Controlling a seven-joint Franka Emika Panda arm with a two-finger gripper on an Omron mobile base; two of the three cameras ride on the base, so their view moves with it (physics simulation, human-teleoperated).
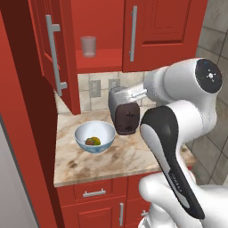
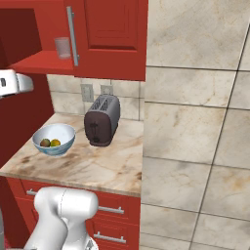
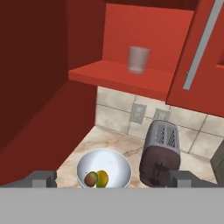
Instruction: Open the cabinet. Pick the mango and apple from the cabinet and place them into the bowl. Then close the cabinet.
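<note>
Both fruits found in the bowl (image 1: 94, 136) on the counter (image 1: 120, 160), left of the toaster (image 1: 124, 112): mango (image 3: 102, 178) and apple (image 3: 91, 179) lying side by side, touching. Placement step judged complete. Cabinet (image 1: 147, 31) noted with left door swung wide, right door shut; glass cup (image 1: 88, 46) standing alone on the shelf. Gripper (image 3: 111, 178) fingers spread fully, holding nothing, poised clear of the bowl, consistent with a release. Remaining: closing the open door.

Glossy white rounded robot arm (image 1: 187, 111), black curved joint band, dark round cap with tiny marks, bulbous white base (image 2: 61, 215)
</note>
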